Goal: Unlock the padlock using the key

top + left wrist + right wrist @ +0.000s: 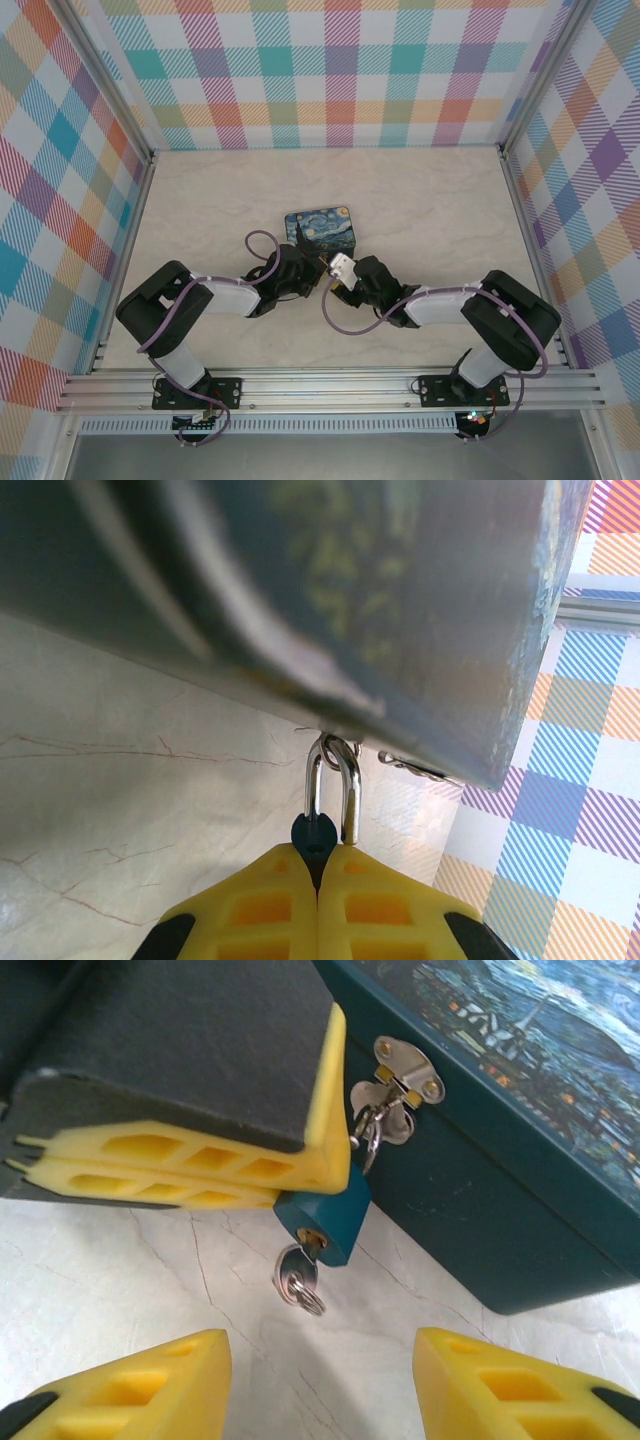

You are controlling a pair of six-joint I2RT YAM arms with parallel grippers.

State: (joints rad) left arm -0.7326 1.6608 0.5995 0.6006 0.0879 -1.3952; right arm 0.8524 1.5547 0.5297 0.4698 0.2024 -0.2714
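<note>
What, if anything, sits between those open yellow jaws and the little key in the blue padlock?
Nothing visible. The key sticks out of the padlock, facing the right gripper, jaws open, with bare table between. The left gripper clamps the padlock from the side, clear of that path; the tin lies behind.

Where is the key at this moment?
In the right wrist view, the key sticks in the underside of the padlock, which the left gripper clamps beside the tin, above the open right gripper.
</note>
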